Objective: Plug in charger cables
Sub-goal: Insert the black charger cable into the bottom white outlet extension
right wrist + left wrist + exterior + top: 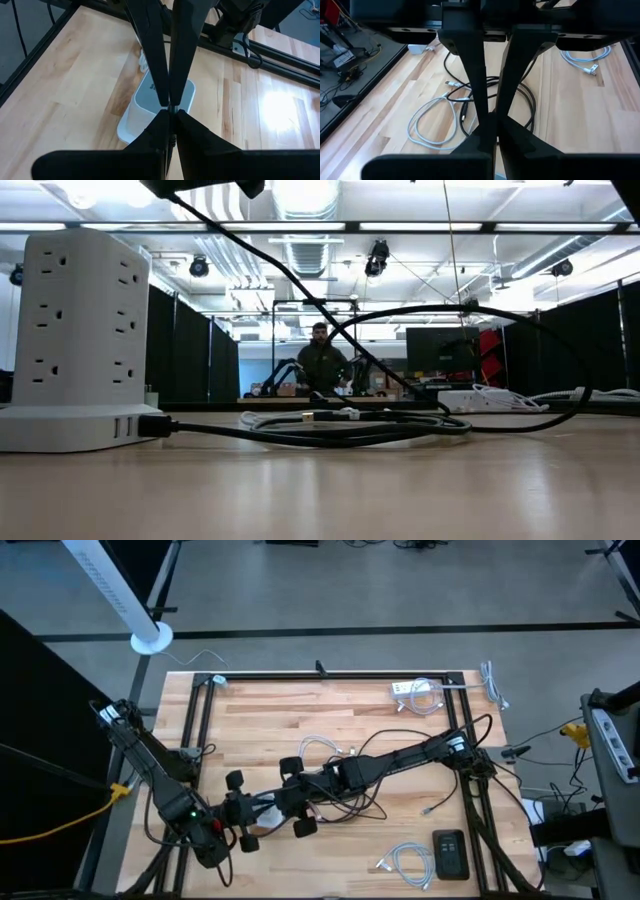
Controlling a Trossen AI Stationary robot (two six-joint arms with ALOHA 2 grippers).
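Low view, thin black cable point(330, 435) looped flat, white cable point(300, 418) behind

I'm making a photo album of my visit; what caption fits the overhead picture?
Two dark robot arms meet over tangled black and white charger cables on a pale wooden table.

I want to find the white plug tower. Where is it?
In the high view the white plug tower sits near the table's front-left, tucked between the left gripper and right gripper.
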